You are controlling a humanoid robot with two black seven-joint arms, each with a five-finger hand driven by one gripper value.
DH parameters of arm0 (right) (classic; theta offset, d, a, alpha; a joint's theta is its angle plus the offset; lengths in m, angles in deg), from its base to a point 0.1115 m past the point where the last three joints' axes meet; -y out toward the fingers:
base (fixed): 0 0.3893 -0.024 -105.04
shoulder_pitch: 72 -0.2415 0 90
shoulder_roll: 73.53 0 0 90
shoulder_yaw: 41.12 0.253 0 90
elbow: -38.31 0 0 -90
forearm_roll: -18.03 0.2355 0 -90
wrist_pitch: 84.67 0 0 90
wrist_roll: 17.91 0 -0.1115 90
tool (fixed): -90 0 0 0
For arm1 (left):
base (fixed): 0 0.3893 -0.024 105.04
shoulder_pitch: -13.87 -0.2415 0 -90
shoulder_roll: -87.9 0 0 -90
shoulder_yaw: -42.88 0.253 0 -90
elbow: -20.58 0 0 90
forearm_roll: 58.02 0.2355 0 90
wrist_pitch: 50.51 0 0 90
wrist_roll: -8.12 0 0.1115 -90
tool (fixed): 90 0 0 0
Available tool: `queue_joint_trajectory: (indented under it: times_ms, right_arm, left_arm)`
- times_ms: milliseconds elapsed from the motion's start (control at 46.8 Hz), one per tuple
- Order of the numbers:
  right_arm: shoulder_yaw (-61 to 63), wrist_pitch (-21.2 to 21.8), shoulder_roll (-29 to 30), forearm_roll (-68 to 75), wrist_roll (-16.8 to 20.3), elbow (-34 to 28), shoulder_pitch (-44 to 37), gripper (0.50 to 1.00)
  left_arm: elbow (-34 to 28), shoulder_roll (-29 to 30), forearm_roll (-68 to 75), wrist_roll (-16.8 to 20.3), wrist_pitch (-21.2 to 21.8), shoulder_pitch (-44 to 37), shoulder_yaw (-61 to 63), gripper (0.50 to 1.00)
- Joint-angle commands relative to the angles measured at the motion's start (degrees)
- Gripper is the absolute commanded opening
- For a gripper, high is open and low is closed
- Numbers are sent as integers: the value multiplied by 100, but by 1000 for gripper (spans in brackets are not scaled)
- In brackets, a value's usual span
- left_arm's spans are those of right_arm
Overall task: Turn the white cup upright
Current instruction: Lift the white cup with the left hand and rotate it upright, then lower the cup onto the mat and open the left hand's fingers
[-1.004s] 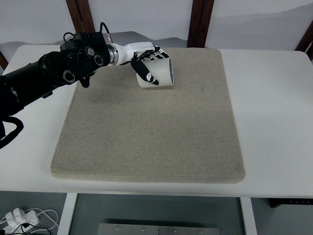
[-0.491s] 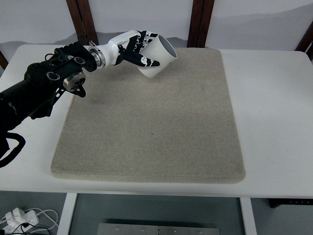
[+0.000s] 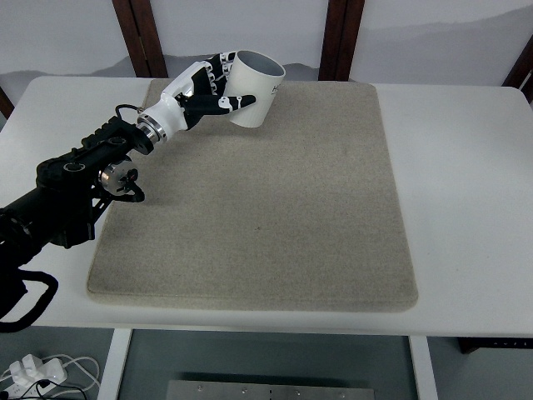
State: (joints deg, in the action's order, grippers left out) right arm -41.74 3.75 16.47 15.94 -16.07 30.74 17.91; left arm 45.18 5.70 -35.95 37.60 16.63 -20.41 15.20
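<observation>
From the top view, the left hand (image 3: 204, 92) has its fingers (image 3: 237, 102) wrapped round the side of the white cup (image 3: 252, 88), gripping it firmly; the cup is at the far left corner of the grey mat (image 3: 266, 208), its open mouth facing up and tilted slightly away; whether its base touches the mat I cannot tell; the black left arm (image 3: 71, 179) reaches in across the white table (image 3: 466, 183) from the near left.
</observation>
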Motion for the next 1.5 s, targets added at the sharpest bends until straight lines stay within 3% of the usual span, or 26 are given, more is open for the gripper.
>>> queue_joint_trajectory:
  times_ms: [0,256,1004,1474]
  right_arm:
    - [0,0,0,-1,1,1,0,952]
    - [0,0,0,-1,1,1,0,952]
    - [0,0,0,-1,1,1,0,952]
    - [0,0,0,7,1,1,0,952]
  left_arm:
    - [1,-7,-36,198,-52,-70,-63,643]
    - [-8,-7,-80,497,-96,-202,-71,653]
    - [-104,-51,8,541,158,-290,139,698]
    - [-113,-156,8,552,264,-281,386,799]
